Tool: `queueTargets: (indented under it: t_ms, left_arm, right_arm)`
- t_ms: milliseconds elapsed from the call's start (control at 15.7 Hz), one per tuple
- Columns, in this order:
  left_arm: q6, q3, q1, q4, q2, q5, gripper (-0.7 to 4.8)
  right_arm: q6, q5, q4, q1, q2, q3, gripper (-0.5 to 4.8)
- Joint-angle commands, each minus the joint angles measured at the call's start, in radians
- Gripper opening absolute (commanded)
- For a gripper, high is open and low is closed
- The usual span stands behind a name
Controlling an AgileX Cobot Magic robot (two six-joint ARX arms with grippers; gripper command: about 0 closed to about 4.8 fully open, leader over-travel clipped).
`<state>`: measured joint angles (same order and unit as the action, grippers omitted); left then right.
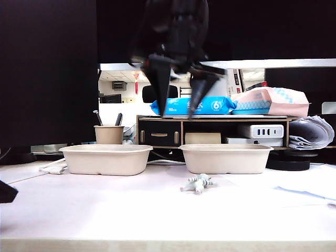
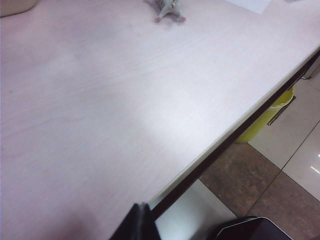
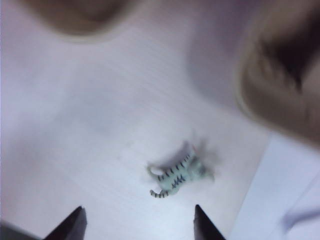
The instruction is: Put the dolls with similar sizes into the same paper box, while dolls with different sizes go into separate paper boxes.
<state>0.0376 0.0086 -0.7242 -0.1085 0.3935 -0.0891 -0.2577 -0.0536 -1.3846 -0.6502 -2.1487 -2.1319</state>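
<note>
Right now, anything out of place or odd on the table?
One thing: the pale grey-green doll lies on its side on the table, outside both paper boxes. The open right gripper hangs above it, empty.

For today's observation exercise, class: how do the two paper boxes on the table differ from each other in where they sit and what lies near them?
The left paper box stands in front of a beige pen cup; the right paper box stands in front of a shelf unit. The pale striped doll lies on the table just in front of the right box, away from the left one. The open right gripper hangs nearer the right box. Both share colour, shape and size.
</note>
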Motion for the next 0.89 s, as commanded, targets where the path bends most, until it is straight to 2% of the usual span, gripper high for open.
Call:
queueTargets:
  t_ms: [64, 255, 382, 701, 892]
  left_arm:
    - [-0.003, 0.001, 0.039, 0.013, 0.000, -0.005, -0.05]
    - [-0.003, 0.001, 0.054, 0.010, -0.061, 0.014, -0.05]
    - [-0.003, 0.001, 0.072, 0.013, -0.131, 0.014, -0.05]
    - [-0.003, 0.001, 0.068, 0.012, -0.169, 0.023, -0.05]
    - [-0.003, 0.001, 0.042, 0.012, -0.181, 0.023, -0.05]
  right_arm:
    - [-0.201, -0.011, -0.002, -0.008, 0.004, 0.105, 2.79]
    - [-0.318, -0.011, 0.002, -0.023, 0.004, 0.185, 2.78]
    - [-0.372, 0.038, 0.000, -0.047, 0.003, 0.221, 2.70]
    - [-0.457, 0.129, 0.036, -0.054, -0.004, 0.247, 2.52]
    - [-0.485, 0.134, 0.061, -0.043, -0.021, 0.247, 2.52]
